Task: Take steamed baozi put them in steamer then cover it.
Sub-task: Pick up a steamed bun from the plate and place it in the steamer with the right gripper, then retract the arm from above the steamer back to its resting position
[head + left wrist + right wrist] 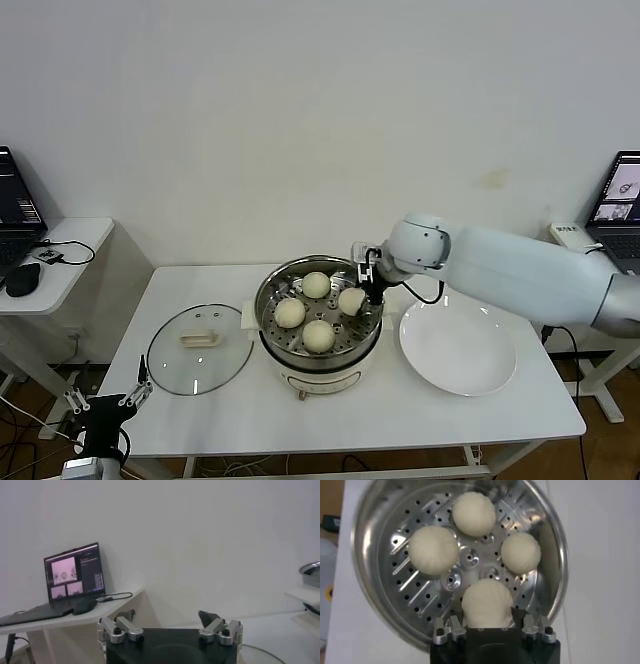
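All four baozi (476, 512) sit in the steamer (272, 292). Right tool (487, 625) pinches the fourth baozi (487, 601), not yet released. Plate (458, 350) bare. Cover (200, 348) lies on the counter (400, 420). Left tool (170, 630) spread, parked high. Left: release, then cover.

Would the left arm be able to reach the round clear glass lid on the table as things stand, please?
Probably yes: the left gripper hangs open by the table's near-left corner, and the glass lid lies just beyond it, uncovered, with nothing between.

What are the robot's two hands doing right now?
Left end effector: open, empty, parked high beside the table.
Right end effector: closed on a baozi in the steamer.
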Robot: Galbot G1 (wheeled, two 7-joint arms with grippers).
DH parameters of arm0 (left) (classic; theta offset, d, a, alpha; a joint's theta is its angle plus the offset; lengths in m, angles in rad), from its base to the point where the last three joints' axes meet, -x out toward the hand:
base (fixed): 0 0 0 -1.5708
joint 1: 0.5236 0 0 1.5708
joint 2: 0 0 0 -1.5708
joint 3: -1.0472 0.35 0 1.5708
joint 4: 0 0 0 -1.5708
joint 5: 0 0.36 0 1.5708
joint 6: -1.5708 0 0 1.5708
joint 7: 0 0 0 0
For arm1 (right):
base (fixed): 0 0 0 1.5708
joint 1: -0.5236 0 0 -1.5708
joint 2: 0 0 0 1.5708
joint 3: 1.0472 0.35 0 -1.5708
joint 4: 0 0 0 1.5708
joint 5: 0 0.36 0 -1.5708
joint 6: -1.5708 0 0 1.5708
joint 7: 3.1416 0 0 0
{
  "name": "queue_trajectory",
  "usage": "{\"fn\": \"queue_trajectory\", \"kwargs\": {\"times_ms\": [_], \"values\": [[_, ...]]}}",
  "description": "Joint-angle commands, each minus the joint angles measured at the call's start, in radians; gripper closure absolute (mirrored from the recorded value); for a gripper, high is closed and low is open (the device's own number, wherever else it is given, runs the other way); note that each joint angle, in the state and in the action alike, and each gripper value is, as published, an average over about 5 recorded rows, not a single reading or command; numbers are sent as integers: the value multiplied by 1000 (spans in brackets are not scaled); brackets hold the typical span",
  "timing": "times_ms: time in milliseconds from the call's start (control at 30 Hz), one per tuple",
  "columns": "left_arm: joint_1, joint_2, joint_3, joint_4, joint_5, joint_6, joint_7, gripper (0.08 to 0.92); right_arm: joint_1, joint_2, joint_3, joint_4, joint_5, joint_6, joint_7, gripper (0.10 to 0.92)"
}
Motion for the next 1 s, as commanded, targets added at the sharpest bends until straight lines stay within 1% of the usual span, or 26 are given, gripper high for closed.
{"fn": "queue_trajectory", "kwargs": {"times_ms": [33, 300, 400, 500, 567, 633, 700, 800, 900, 1000], "values": [[1, 3, 0, -1, -1, 0, 0, 177, -52, 25, 16, -31, -24, -8, 26, 406], [-1, 6, -2, -1, -3, 1, -1, 177, -66, 33, 33, -28, -7, -9, 43, 401], [-3, 6, -2, -1, -4, 1, -2, 177, -59, 18, 41, -11, -5, -15, 42, 350], [-5, 7, -3, 2, -9, 1, -3, 177, -50, -19, 75, 29, -2, -19, 43, 266], [-9, 10, -4, 5, -15, 2, -4, 177, -44, -55, 107, 77, 5, -22, 51, 227], [-16, 15, -6, 11, -19, 5, -5, 177, -42, -93, 143, 132, 14, -24, 85, 210], [-25, 23, -9, 19, -23, 10, -4, 177, -57, -141, 191, 189, 28, -20, 156, 204], [-40, 38, -12, 40, -22, 16, 0, 177, -150, -244, 293, 276, 88, 21, 352, 203], [-55, 51, -9, 68, 0, 19, 6, 177, -379, -360, 478, 354, 114, 104, 536, 202], [-67, 61, 1, 95, 35, 19, 12, 177, -670, -442, 706, 409, 83, 238, 653, 203]]}}
